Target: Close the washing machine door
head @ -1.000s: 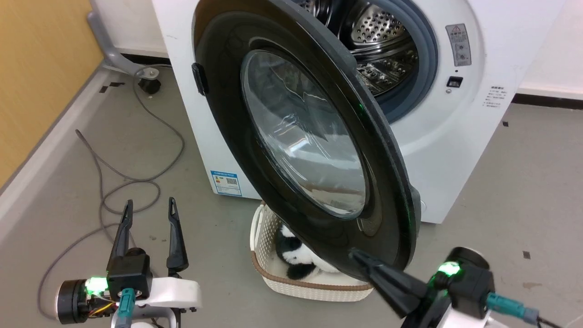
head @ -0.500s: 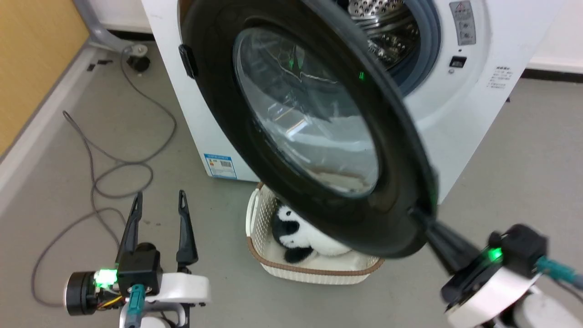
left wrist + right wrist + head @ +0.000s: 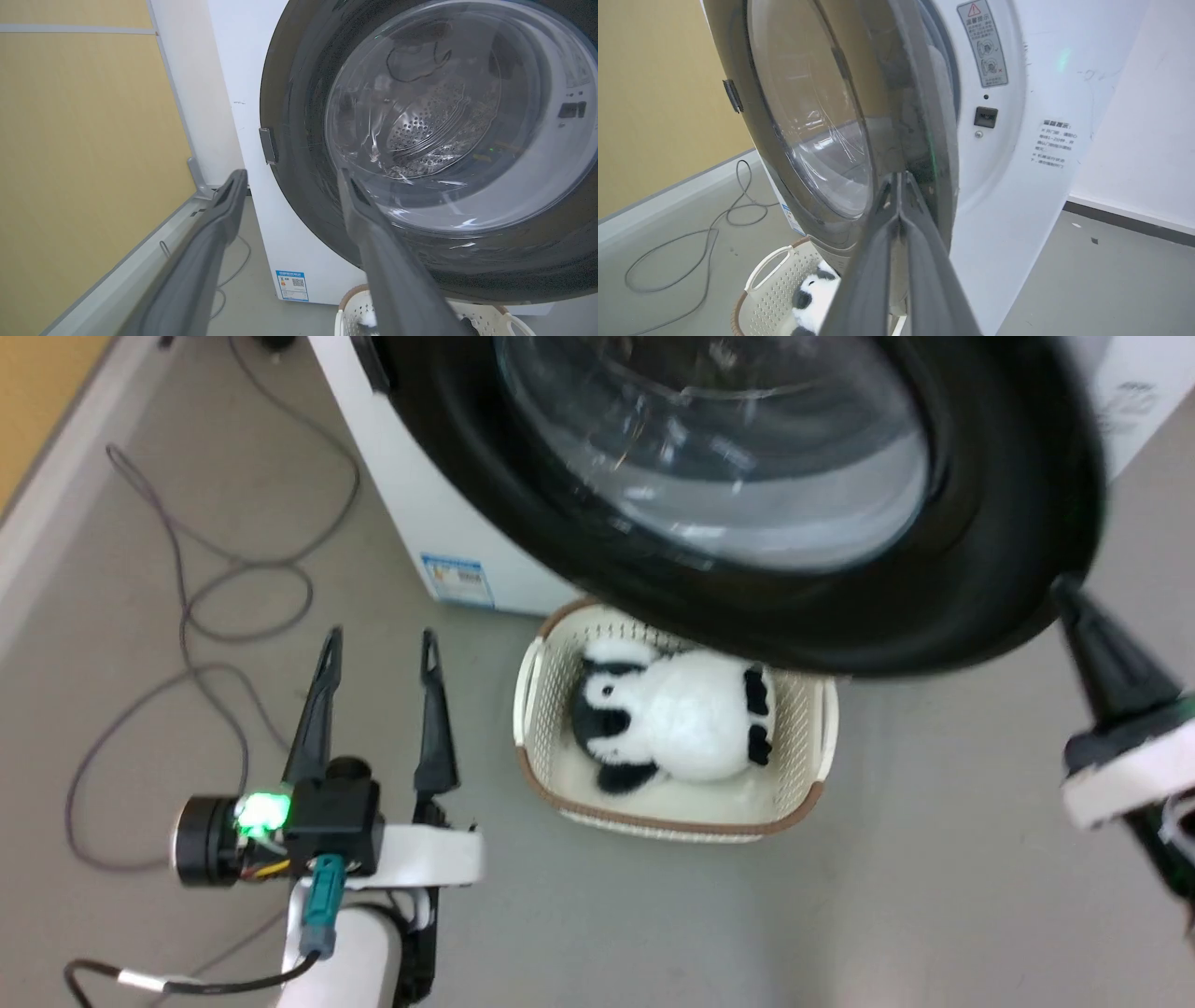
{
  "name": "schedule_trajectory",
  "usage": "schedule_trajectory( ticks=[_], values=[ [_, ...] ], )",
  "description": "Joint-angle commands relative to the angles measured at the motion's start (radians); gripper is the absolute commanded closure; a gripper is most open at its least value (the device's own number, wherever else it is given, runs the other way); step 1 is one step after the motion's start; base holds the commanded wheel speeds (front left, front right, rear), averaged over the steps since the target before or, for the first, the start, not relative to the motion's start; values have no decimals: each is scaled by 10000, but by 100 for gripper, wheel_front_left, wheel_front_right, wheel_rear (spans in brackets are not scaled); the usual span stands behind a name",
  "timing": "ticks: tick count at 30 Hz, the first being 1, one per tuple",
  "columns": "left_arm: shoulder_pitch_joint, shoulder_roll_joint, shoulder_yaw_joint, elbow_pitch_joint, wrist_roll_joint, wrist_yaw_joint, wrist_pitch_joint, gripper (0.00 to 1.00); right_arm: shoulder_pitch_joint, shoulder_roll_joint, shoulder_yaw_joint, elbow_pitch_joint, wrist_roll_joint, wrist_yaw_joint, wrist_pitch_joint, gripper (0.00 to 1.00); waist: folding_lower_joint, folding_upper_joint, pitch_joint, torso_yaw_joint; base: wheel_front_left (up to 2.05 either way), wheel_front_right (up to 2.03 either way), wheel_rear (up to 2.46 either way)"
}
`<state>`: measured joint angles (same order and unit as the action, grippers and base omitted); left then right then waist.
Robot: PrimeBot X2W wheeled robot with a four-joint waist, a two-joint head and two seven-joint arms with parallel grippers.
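Right wrist view — right gripper [image 3: 900,181], fingers together, at the washing machine door [image 3: 808,140] edge — panda plush in the basket below.

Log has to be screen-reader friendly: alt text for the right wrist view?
The right gripper, fingers shut together, has its tips at the free edge of the partly open washing machine door, which stands angled off the white washing machine. Below the door, a panda plush toy lies in a cream basket on the grey floor.

Laundry corner: white washing machine [image 3: 1017,186], cream basket [image 3: 653,823], bare grey floor [image 3: 934,896]
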<state>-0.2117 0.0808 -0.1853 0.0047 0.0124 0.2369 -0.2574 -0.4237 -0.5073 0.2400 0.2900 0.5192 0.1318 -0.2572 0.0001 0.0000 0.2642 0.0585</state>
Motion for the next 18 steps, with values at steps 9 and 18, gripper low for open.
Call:
schedule_trajectory(
  ticks=[9,18],
  values=[
    [-947,-91,-483,-238,39,330,-43,0,-2268,-618,35,1329,75,-11,-46,100,-1,0,1428,496,0,0,0],
    [-1188,-131,-742,-287,-32,561,-44,0,-3743,-958,224,2501,267,-11,-46,100,-1,0,1873,643,0,0,0]
  ],
)
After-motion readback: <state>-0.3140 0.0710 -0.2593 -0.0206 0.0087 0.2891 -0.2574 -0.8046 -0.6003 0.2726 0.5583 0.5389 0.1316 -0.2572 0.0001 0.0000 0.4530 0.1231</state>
